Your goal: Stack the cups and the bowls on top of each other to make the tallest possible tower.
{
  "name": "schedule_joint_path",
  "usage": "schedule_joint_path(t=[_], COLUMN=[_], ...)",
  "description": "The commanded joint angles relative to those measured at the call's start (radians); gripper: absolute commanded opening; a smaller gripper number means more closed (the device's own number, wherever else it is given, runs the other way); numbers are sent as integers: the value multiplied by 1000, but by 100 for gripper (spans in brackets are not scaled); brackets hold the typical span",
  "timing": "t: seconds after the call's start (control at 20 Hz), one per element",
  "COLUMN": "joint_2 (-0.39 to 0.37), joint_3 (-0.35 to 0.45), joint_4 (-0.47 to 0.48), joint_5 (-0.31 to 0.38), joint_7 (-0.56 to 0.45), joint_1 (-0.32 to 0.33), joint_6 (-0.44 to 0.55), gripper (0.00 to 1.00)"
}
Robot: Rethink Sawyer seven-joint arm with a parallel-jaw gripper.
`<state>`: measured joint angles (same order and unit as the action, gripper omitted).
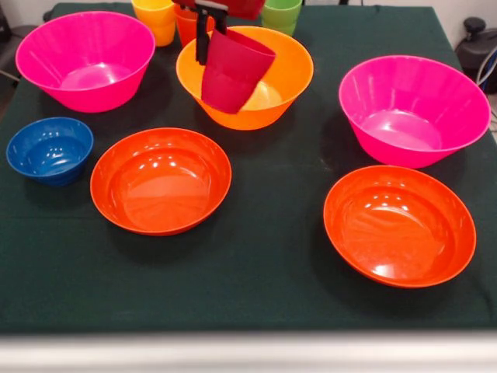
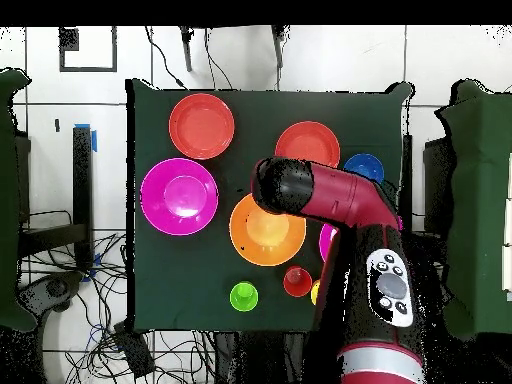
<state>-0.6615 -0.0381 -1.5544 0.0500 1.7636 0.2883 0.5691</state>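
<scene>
My gripper (image 1: 211, 37) hangs from the top centre of the front view, shut on the rim of the red cup (image 1: 234, 71). The cup hangs tilted just above the large orange bowl (image 1: 293, 76), which is empty. In the overhead view the arm's head hides the gripper and the red cup above the orange bowl (image 2: 262, 235). The yellow cup (image 1: 155, 17), orange cup (image 1: 185, 25) and green cup (image 1: 281, 14) stand upright behind that bowl. The small blue bowl (image 1: 49, 149) sits at the left. No tower stands.
Two pink bowls (image 1: 85, 58) (image 1: 413, 109) flank the orange bowl. Two shallow red-orange bowls (image 1: 161, 180) (image 1: 398, 225) sit nearer the table's front edge. All rest on a dark green cloth (image 1: 264, 280). In the overhead view the arm covers most of one pink bowl.
</scene>
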Motion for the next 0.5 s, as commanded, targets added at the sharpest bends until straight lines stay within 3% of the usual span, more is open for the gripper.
schedule_joint_path(t=[0.05, 0.5], joint_2=[-28, 35], joint_3=[151, 147], joint_4=[-155, -79], joint_5=[119, 162], joint_7=[-152, -53], joint_1=[4, -27], joint_6=[17, -9], gripper=[0, 0])
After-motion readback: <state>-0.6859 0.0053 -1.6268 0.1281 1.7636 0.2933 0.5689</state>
